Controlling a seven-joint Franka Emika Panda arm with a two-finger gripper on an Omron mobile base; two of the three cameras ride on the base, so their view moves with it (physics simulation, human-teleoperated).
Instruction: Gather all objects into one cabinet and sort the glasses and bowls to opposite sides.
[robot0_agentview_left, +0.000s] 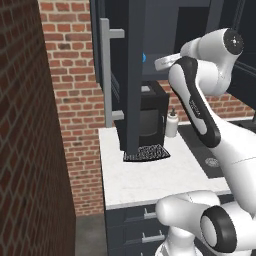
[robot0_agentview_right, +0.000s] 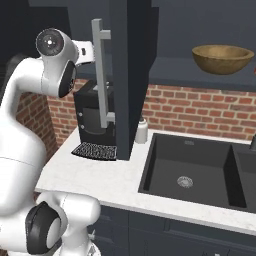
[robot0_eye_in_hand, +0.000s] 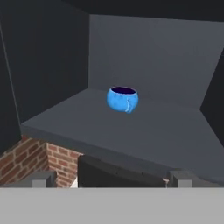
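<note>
- On the cabinet (robot0_eye_in_hand: 144, 131) shelf, in the hand view, the blue cup (robot0_eye_in_hand: 122, 98) is seen standing upright, towards the far middle of the grey floor, well apart from the side walls and a little short of the back wall.
- A sliver of the same blue is glimpsed in the left base view, just right of the open door's (robot0_agentview_left: 134, 75) edge.
- The gripper (robot0_eye_in_hand: 111, 179) is held wide open with nothing between its fingers; its two grey fingertips (robot0_eye_in_hand: 41, 179) are seen at the bottom of the hand view, short of the shelf's near edge and well apart from the cup.
- The dark cabinet door is shown swung out towards the cameras, with its long silver bar handle (robot0_agentview_right: 101, 75) upright on it.
- The wooden bowl (robot0_agentview_right: 222, 58) is set upright on the open shelf far to the right in the right base view, above the brick wall (robot0_agentview_right: 200, 112).
- Below the cabinet, a black coffee machine (robot0_agentview_right: 92, 122) is placed on the white counter (robot0_agentview_left: 150, 180), with a small white bottle (robot0_agentview_left: 172, 123) just to its right.
- A dark sink (robot0_agentview_right: 192, 172) is let into the counter to the right of the bottle.
- The white arm (robot0_agentview_left: 200, 100) is raised towards the cabinet opening, behind the open door.
</note>
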